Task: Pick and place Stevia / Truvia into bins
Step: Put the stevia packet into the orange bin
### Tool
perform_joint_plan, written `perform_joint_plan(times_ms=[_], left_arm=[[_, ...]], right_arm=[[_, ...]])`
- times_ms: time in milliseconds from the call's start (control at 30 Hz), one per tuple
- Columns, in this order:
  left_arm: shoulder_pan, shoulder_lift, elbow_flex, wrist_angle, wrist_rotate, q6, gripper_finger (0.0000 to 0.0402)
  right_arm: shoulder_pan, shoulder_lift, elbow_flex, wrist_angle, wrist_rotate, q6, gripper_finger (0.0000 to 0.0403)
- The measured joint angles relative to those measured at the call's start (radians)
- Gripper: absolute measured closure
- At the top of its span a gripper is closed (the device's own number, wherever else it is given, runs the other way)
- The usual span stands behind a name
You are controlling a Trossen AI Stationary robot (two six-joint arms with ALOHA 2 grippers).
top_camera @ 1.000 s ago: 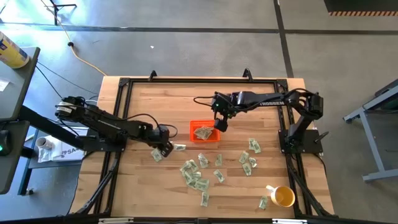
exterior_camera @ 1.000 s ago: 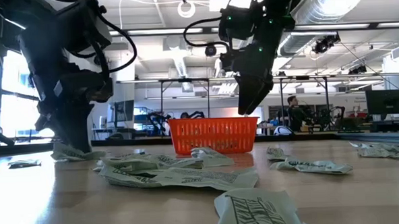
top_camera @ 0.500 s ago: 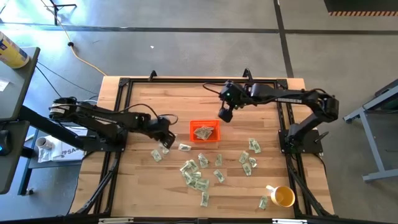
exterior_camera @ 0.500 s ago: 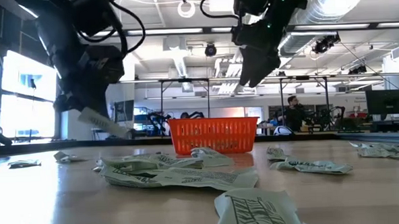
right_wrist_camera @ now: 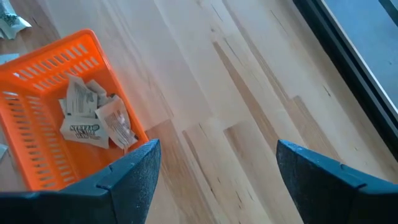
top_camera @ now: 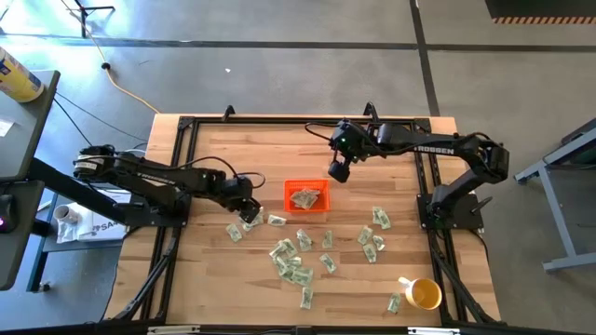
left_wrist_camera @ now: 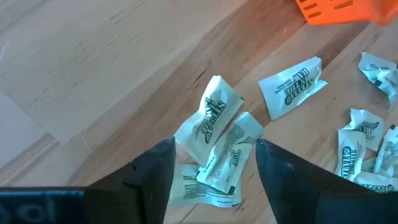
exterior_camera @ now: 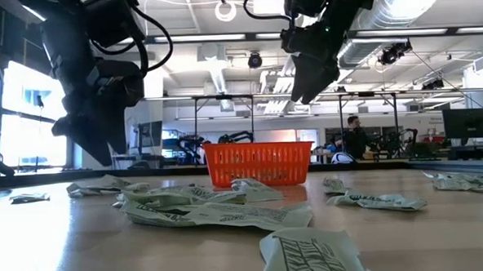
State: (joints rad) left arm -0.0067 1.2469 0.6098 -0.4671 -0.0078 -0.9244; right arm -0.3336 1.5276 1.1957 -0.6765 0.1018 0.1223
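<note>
The orange bin point(top_camera: 306, 196) stands mid-table with a few Stevia packets point(right_wrist_camera: 93, 118) inside it. Several more packets point(top_camera: 293, 261) lie scattered nearer the table's front. My left gripper point(top_camera: 250, 216) hovers open to the left of the bin. Below its fingers, three crumpled packets point(left_wrist_camera: 214, 124) lie flat on the wood, and in the low view they point(exterior_camera: 97, 187) lie clear of the gripper point(exterior_camera: 91, 150). My right gripper point(top_camera: 337, 172) hangs open above bare table just beyond the bin's far right corner point(right_wrist_camera: 93, 37), with nothing between its fingers.
A yellow mug point(top_camera: 424, 294) stands at the table's near right, with one packet point(top_camera: 394, 302) beside it. Black frame rails point(top_camera: 177, 186) run along the table's left, far and right edges. Bare wood lies on the far side of the bin.
My left gripper rose from the table holding a packet, then opened and let it go. The packet has fallen and lies on the wood below the fingers. My right gripper has risen and moved from over the bin toward the table's far edge, staying open.
</note>
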Motion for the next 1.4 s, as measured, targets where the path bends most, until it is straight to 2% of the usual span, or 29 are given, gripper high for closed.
perform_joint_plan(times_ms=[167,333,467,700,767,900,1000,1133,1200,1400], left_arm=[[0.0,0.03,-0.001,0.003,0.015,0.013,0.015],[0.0,0.098,-0.002,0.013,0.05,0.06,0.018],[0.0,0.116,-0.003,0.062,0.053,0.059,0.0232],[0.0,0.117,-0.003,0.122,0.042,0.064,0.0369],[0.0,0.117,-0.003,0.126,0.02,0.065,0.038],[0.004,0.117,-0.003,0.139,-0.001,0.076,0.0367],[0.01,0.117,-0.003,0.177,0.019,0.082,0.0381],[0.023,0.117,-0.003,0.166,0.045,0.08,0.0369],[0.026,0.119,-0.003,0.151,0.046,0.068,0.0324],[0.054,0.12,-0.003,0.165,0.085,0.018,0.0152]], right_arm=[[0.0,0.0,0.0,0.0,0.0,0.001,0.0094],[0.0,0.0,0.0,0.0,0.0,0.005,0.0094],[0.0,0.0,0.0,-0.003,0.006,0.007,0.0094],[0.0,0.0,0.0,-0.008,0.02,0.008,0.0094],[0.0,0.0,0.0,-0.009,0.02,0.008,0.0094],[0.0,0.0,0.0,-0.017,0.02,0.007,0.0094],[0.0,0.0,0.0,-0.027,0.024,0.003,0.0094],[0.0,0.0,0.0,-0.047,0.03,-0.015,0.0094],[0.0,0.0,0.0,-0.052,0.029,-0.024,0.0094],[0.0,0.0,0.0,-0.053,0.03,-0.032,0.0094]])
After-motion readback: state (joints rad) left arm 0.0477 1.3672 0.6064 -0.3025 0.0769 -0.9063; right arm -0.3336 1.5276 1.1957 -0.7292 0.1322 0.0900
